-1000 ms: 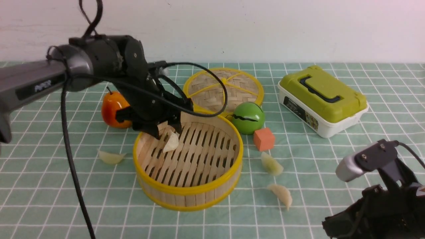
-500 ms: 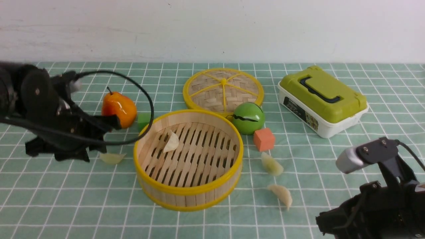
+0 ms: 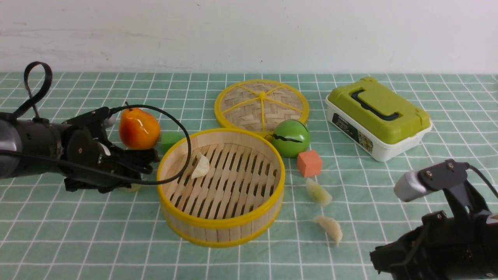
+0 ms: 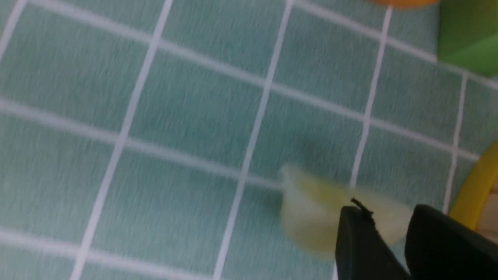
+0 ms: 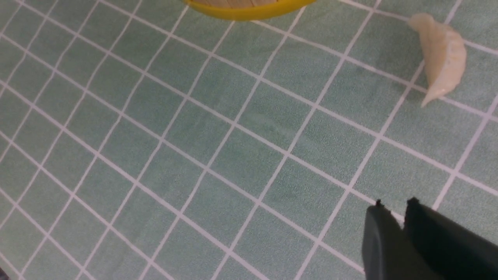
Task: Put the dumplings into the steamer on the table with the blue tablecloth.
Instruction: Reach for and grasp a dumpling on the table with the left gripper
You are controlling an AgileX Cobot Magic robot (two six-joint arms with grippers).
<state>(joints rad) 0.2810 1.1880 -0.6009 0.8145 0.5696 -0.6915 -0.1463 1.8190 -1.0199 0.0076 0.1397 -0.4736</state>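
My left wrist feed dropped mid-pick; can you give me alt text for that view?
A blurred pale dumpling lies on the teal checked cloth at the tips of two black fingers, which stand slightly apart over one end; whether they grip it is unclear. The steamer's yellow rim and a green cube show at the edges.

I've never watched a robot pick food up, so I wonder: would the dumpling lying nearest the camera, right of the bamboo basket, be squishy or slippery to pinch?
That dumpling is tiny beside the steamer, so probably light. It shows a crisp crescent with a pointed tip, so likely stiff. Its smooth, waxy-looking skin might slip when pinched.
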